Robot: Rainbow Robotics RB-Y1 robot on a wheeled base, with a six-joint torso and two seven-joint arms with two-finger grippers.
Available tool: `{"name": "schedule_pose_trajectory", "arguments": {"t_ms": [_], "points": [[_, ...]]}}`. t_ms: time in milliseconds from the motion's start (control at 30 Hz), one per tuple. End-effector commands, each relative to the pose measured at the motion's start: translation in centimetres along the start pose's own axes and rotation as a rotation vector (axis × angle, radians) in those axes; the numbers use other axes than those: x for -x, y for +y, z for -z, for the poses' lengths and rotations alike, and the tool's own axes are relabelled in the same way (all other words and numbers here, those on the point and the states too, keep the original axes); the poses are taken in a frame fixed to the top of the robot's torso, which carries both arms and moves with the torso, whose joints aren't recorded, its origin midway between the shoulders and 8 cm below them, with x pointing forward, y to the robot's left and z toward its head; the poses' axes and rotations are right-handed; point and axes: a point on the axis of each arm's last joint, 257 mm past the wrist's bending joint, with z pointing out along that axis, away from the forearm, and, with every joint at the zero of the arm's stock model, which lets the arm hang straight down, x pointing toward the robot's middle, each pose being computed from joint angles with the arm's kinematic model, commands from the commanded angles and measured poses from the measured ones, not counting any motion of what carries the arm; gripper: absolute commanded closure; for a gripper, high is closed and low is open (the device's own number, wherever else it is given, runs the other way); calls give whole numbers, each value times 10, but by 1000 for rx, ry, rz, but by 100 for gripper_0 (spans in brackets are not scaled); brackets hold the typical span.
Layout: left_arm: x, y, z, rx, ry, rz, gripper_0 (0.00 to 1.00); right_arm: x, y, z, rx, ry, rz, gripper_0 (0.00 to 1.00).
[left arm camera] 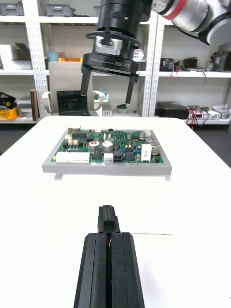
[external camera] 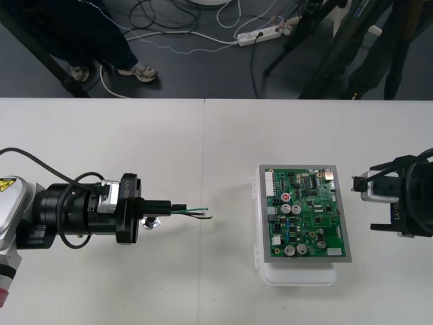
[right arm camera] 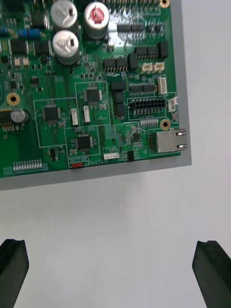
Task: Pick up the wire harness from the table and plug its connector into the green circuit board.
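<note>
The left gripper comes in from the left side of the table with its two black fingers pressed close together, clamped on the wire harness. In the left wrist view the small black plug sticks out just past the fingertips, with a sliver of red wire between them. From above, thin green and dark wires reach out beyond the fingers toward the green circuit board, and a small round metal piece (most likely the socket end) sits just beside the gripper's body. The plug is not in the board; the harness is well apart from it, with bare table between.

The board rests on its white base on the right half of the table. The right gripper stands just beside the board's right edge, its fingers spread wide apart and holding nothing.
</note>
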Motion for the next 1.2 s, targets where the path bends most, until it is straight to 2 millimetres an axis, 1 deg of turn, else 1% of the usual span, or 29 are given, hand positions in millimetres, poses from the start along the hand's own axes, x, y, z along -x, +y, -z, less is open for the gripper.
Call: {"name": "schedule_pose_trajectory", "arguments": {"t_ms": [33, 200, 300, 467, 600, 767, 867, 1067, 1200], "points": [[-8, -13, -1, -11, -8, -19, 100, -10, 4, -1, 6, 70, 99, 0], [-16, -15, -4, 0, -14, 7, 100, -22, 8, -12, 17, 124, 122, 0], [-25, -16, -9, 10, -20, 37, 100, -33, 13, -25, 40, 174, 138, 0], [-35, -16, -15, 24, -36, 71, 100, -48, 19, -38, 77, 210, 135, 0], [-40, -17, -18, 21, -37, 41, 100, -56, 24, -46, 110, 216, 127, 0], [-42, -16, -22, 11, -38, 34, 100, -55, 21, -50, 115, 218, 145, 0], [-41, -15, -24, 2, -39, 20, 100, -50, 16, -51, 102, 211, 155, 0], [-34, -8, -31, -1, -57, -14, 100, -40, 10, -55, 82, 192, 162, 0], [-30, -9, -37, -15, -71, -15, 100, -37, 5, -58, 70, 192, 167, 0]]}}
